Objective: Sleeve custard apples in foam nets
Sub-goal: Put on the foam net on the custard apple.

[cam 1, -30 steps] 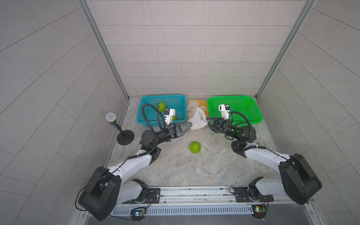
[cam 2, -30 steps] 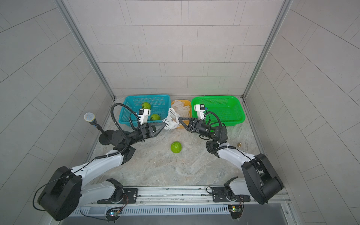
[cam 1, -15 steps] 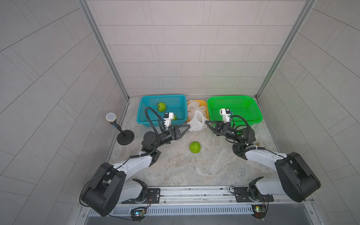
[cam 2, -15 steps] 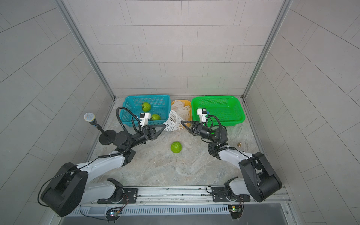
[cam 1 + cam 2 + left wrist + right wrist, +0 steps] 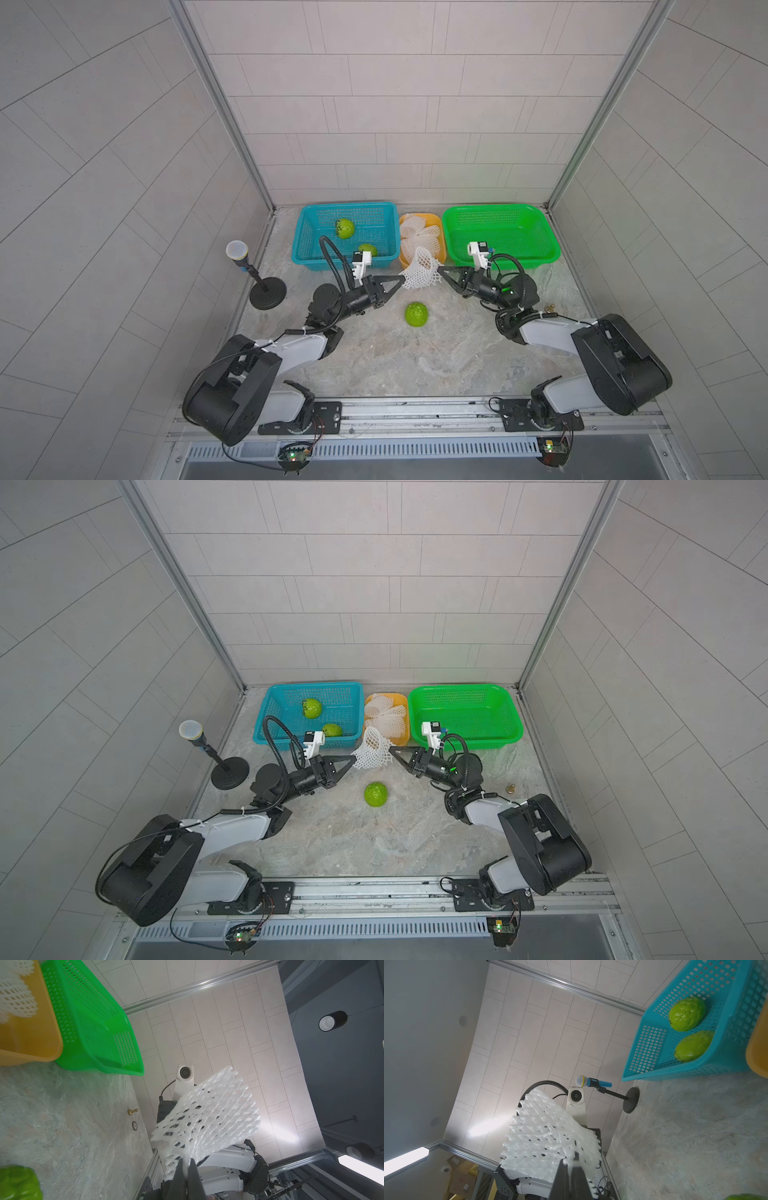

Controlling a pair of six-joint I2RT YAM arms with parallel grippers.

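Green custard apple (image 5: 416,314) sits loose on the marble top (image 5: 374,365), dead centre of the frame, I'd guess parked there for easy reach. Just above it a white foam net (image 5: 419,270) hangs between the left gripper (image 5: 401,281) and right gripper (image 5: 440,269). Each is pinched tight on an opposite edge, probably to stretch the mouth open. Further up, two more apples (image 5: 345,227) wait in the blue basket (image 5: 301,241), with spare nets (image 5: 417,235) in the orange tray (image 5: 433,216). The green basket (image 5: 548,245) looks empty, likely for finished ones.
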